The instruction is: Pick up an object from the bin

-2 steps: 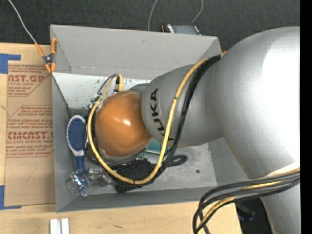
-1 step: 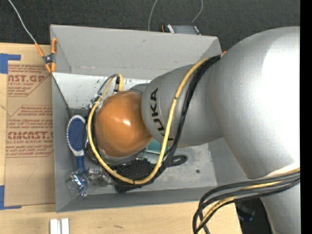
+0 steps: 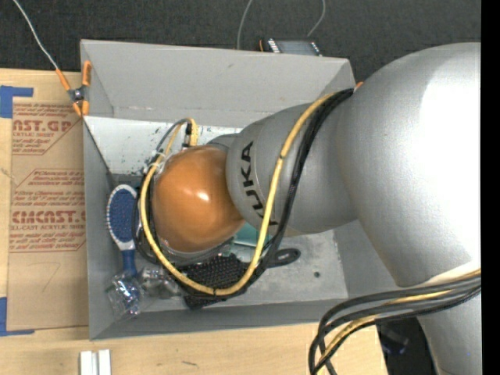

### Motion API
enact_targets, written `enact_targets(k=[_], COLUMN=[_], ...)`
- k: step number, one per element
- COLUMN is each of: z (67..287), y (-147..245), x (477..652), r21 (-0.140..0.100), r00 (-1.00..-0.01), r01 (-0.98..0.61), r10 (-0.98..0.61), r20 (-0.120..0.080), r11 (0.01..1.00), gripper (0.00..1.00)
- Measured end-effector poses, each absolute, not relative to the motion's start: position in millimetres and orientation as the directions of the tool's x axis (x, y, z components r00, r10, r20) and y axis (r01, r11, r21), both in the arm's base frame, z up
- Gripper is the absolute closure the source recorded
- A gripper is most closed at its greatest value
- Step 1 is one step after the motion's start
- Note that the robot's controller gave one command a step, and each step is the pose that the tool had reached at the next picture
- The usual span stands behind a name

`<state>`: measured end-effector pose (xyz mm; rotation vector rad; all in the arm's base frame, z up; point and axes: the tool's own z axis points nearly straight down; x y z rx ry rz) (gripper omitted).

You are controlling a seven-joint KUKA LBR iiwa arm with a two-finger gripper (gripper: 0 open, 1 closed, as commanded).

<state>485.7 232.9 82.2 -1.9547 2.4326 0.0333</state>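
Observation:
A blue oval hairbrush (image 3: 123, 216) lies along the bin's left wall, bristles up. Its blue handle (image 3: 125, 290) reaches toward the front left corner. A black mesh piece (image 3: 213, 270) lies on the bin floor at the front, just below the arm's orange cover. To its right, a teal edge (image 3: 255, 245) and a black loop (image 3: 286, 255) stick out from under the arm.
The arm and its orange cover, ringed by yellow and black cables, hang over the middle of the bin and hide what lies beneath. Bare grey floor shows at the front right, and the back wall slopes up behind the arm.

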Motion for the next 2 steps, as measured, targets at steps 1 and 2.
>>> enact_targets(k=[1, 2], z=[82.2, 82.2], y=[232.9, 232.9], x=[485.7, 485.7], r21=[0.004, 0.004], r00=[-0.215, -0.215], r01=[-0.977, -0.977], r10=[-0.976, -0.976], r20=[-0.03, -0.03], r11=[0.215, 0.215], gripper=[1.0, 1.0])
